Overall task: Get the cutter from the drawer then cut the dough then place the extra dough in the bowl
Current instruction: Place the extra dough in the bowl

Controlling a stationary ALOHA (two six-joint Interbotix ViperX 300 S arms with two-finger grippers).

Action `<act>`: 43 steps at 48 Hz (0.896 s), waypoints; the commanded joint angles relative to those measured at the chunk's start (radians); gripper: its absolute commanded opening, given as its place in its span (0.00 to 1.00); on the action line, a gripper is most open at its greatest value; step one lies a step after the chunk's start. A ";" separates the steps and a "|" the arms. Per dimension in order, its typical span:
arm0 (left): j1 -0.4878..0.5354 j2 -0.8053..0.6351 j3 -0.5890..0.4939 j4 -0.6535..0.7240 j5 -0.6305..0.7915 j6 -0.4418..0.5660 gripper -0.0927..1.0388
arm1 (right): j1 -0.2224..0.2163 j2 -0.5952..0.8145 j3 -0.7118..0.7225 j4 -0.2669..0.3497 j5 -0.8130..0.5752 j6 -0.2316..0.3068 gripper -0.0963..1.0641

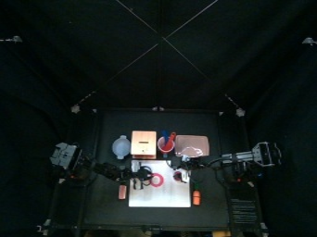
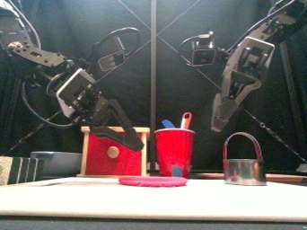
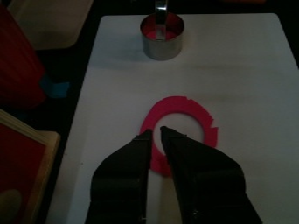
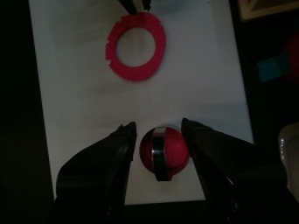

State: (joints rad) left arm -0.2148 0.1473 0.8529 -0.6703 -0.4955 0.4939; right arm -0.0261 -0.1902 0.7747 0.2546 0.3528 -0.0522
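The left gripper [image 3: 156, 133] has its jaws drawn to a narrow gap, empty, tips just above the near rim of the red dough ring [image 3: 181, 103] on the white cutting board [image 3: 233, 79]. The right gripper [image 4: 158, 128] has its jaws spread wide, and the metal cutter [image 4: 165, 150] stands below and between them, untouched.

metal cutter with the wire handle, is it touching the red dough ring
Apart. The left wrist view shows bare white cutting board between the round metal cutter and the red dough ring.
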 commanded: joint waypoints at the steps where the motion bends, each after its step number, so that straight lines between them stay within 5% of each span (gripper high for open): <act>1: 0.026 0.014 -0.028 0.014 -0.005 0.003 0.75 | -0.005 0.003 -0.032 -0.002 -0.006 -0.002 0.79; 20: 0.083 0.054 -0.084 0.057 0.114 -0.003 0.83 | -0.005 0.060 -0.055 -0.002 -0.006 -0.002 0.79; 43: 0.092 0.112 -0.120 0.060 0.268 -0.005 0.71 | -0.003 0.058 -0.054 -0.003 0.000 -0.002 0.79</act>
State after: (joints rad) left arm -0.1212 0.2592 0.7394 -0.6167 -0.2485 0.4909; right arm -0.0276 -0.1166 0.7378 0.2516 0.3528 -0.0522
